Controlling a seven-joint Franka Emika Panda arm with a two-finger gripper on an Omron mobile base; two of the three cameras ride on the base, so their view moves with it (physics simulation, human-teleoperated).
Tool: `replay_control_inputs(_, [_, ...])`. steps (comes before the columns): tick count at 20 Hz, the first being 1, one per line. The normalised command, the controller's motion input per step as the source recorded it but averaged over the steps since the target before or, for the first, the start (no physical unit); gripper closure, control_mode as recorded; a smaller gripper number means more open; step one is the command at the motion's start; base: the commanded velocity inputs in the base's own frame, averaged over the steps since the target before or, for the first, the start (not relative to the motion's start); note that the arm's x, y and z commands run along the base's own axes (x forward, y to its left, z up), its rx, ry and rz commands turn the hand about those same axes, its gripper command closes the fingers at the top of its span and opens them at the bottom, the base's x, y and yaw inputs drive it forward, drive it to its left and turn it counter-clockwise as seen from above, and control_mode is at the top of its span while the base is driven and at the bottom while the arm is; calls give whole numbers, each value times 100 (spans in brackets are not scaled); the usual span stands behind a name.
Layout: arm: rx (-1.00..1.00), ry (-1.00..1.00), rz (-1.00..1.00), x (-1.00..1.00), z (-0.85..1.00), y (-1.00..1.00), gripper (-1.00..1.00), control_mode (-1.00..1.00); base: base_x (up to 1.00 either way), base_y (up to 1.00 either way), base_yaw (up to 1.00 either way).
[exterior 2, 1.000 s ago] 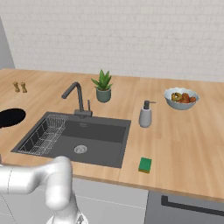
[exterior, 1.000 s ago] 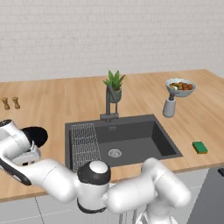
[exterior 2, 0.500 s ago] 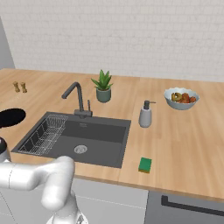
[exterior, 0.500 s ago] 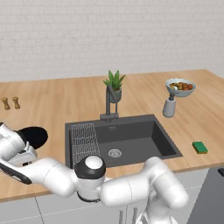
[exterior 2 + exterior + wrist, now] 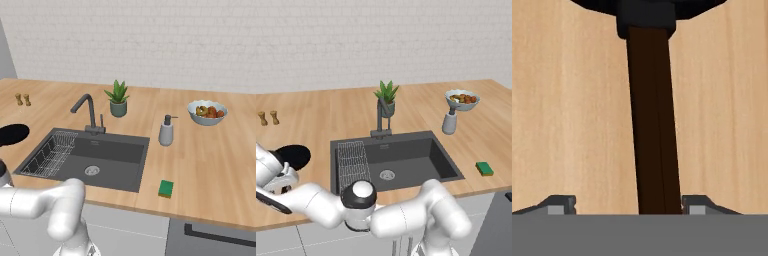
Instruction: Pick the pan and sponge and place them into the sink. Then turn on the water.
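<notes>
Lower now than a second ago, the arm has sunk at the far left of the counter, and the hand sits right over the pan's handle. From the hand view, the gripper (image 5: 629, 205) has its jaws spread wide, one fingertip on either side of the dark brown handle (image 5: 653, 125), with bare wood showing only between the left tip and the handle, so nothing is gripped yet. The handle runs straight up that view to the black body of the pan (image 5: 644, 7).

The pan (image 5: 292, 156) lies flat on the wooden counter (image 5: 316, 120), just beyond the sink's left edge, apart from it, on the wire rack's side.

The sink (image 5: 406, 157) holds nothing loose: the wire grid rack (image 5: 352, 162) rests inside its left part and the round drain (image 5: 387, 175) sits in the floor of the basin. The faucet (image 5: 381, 117) stands at the sink's back edge, and I see no stream from its spout.

The sponge (image 5: 485, 168) lies on the counter off the sink's right front corner, green side up, well apart from the pan.

Behind the sink, a small pot holds a green plant (image 5: 387, 97). Right of the sink and further back, a pale bowl (image 5: 461, 99) is full of mixed fruit, with a soap dispenser (image 5: 449, 121) just in front of it. Two small shakers (image 5: 268, 118) stand far left of the sink, toward the wall.
</notes>
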Motion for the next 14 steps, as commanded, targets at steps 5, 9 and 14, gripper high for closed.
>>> replay_control_inputs(5, [10,-10,-13,-21,-100,-100,100,-100,0,0,0])
replay_control_inputs(9, [9,-8,-11,-7,-100,-100,100,-100,0,0,0])
replay_control_inputs(14, [8,-6,-10,-12,-100,-100,100,-100,0,0,0])
